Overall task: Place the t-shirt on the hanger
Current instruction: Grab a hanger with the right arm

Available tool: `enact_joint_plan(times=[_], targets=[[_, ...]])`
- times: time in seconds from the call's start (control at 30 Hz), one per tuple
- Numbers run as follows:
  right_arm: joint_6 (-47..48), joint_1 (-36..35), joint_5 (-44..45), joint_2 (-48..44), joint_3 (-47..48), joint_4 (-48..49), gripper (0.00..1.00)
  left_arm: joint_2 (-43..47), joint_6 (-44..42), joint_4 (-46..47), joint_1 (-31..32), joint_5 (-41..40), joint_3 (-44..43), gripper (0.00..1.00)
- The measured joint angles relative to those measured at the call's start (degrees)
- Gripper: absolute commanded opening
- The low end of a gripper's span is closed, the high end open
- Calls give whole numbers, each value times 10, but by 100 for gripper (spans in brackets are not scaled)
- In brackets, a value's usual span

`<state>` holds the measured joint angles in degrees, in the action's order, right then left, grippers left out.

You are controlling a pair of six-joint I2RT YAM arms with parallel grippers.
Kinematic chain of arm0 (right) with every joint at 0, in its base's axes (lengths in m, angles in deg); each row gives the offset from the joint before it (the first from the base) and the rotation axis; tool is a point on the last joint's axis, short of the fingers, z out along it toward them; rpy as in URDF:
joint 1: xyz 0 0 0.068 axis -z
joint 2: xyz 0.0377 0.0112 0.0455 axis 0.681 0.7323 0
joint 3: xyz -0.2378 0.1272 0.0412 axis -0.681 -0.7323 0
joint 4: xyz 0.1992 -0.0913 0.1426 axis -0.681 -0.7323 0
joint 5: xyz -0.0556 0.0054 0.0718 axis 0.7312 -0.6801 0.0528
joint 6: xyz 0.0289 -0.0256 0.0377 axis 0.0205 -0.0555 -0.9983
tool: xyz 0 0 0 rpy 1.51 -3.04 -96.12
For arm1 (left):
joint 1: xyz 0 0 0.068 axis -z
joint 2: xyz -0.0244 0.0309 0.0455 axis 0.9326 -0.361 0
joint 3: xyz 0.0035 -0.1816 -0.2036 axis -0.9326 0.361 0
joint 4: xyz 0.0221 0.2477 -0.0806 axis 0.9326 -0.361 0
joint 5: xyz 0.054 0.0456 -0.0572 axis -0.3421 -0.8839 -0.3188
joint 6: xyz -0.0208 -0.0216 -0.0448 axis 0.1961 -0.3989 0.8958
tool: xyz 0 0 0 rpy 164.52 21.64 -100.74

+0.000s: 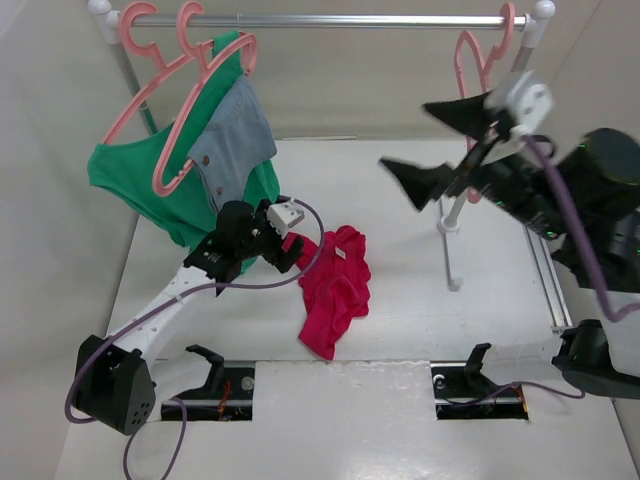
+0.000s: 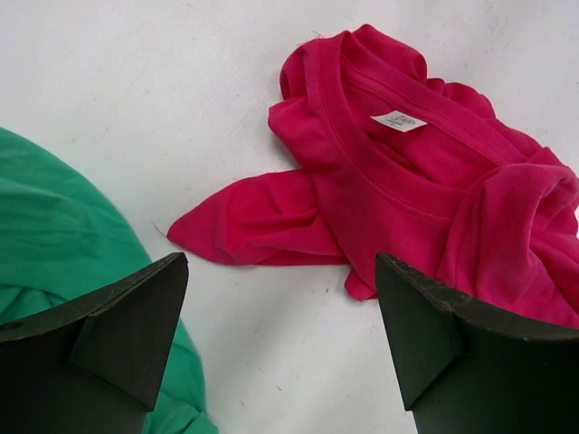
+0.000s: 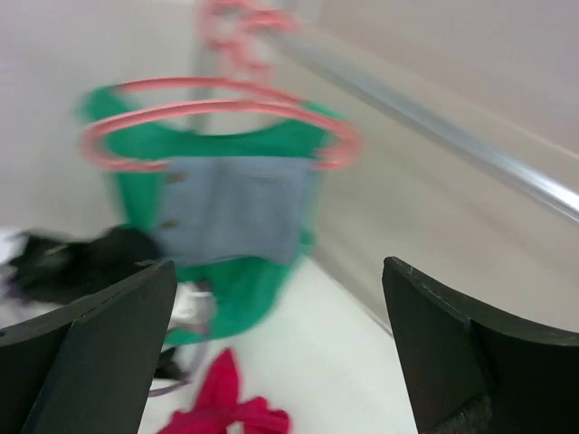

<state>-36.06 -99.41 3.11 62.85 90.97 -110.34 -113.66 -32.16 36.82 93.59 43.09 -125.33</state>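
The crimson t-shirt [image 1: 335,285] lies crumpled on the white table, its white neck label facing up. In the left wrist view the t-shirt [image 2: 407,181] is just ahead of my open, empty left gripper [image 2: 280,334], apart from it. From above, my left gripper [image 1: 290,252] sits low at the shirt's left edge. The bare pink hanger [image 1: 472,58] hangs on the rail at the right, seen edge-on. My right gripper [image 1: 432,145] is open and empty, raised in the air just left of and below that hanger. The blurred right wrist view shows the t-shirt [image 3: 226,411] far below the right gripper [image 3: 276,344].
Two pink hangers with a green garment [image 1: 140,180] and a grey-blue garment [image 1: 235,135] hang at the rail's [image 1: 330,20] left end, close behind my left arm. The green cloth [image 2: 54,244] lies beside the left finger. The rack's white post and foot [image 1: 450,225] stand at right.
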Motion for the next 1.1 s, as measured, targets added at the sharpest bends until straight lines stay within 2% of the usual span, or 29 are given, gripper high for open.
enact_joint_plan(times=[0.03,0.17,0.3,0.43,0.53,0.67,0.7,0.77,0.83,0.87,0.9,0.93,1.03,1.1], targets=[[-1,-1,74,-3,26,-9,100,0,2,1,0,0,0,81],[-10,18,270,-29,32,-52,100,12,9,6,0,0,4,81],[-19,90,379,-38,9,-90,100,27,11,8,0,-1,13,81],[-24,164,404,-3,8,-131,97,30,15,9,0,-1,17,81],[-32,188,405,32,7,-149,91,31,16,12,0,-1,17,81],[-38,204,402,62,-14,-156,76,38,17,14,0,-2,23,81],[-38,210,400,66,-17,-157,76,40,17,14,0,-2,24,81],[-41,225,395,65,-25,-155,70,45,17,14,0,-2,26,81],[-42,240,389,60,-35,-153,51,48,17,15,0,-2,27,81],[-43,246,384,56,-43,-150,40,50,17,16,0,-2,27,81],[-46,252,379,52,-52,-149,22,51,17,16,0,-2,27,81],[-46,255,376,49,-61,-147,14,52,17,16,0,-2,28,81],[-53,262,364,42,-73,-137,0,54,17,17,0,-2,28,80],[-56,262,355,36,-81,-130,0,56,17,20,0,-2,33,80]])
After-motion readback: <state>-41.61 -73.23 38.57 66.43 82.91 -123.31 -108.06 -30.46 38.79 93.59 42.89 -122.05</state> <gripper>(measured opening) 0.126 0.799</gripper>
